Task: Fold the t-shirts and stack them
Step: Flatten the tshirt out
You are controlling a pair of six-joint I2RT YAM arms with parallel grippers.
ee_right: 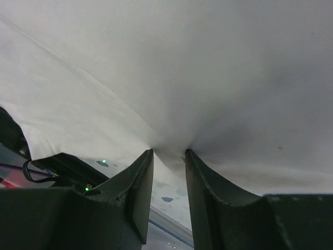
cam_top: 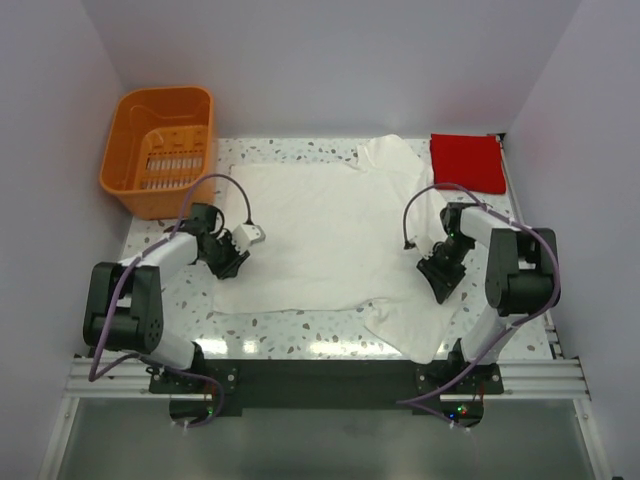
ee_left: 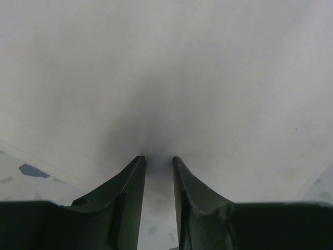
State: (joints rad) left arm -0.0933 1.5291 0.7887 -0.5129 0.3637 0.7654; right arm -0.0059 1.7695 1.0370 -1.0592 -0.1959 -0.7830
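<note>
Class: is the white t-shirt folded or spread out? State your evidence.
Spread out: the white t-shirt lies flat across the table, both sleeves extended.

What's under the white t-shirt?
Speckled table shows around the white t-shirt, which lies spread flat. The left gripper pinches one side, and the right gripper is part open over the other. Anything beneath its middle is covered.

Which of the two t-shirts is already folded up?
The red t-shirt, a small flat square at the far right corner. The cream-white t-shirt lies spread open in the middle with its sleeves out.
</note>
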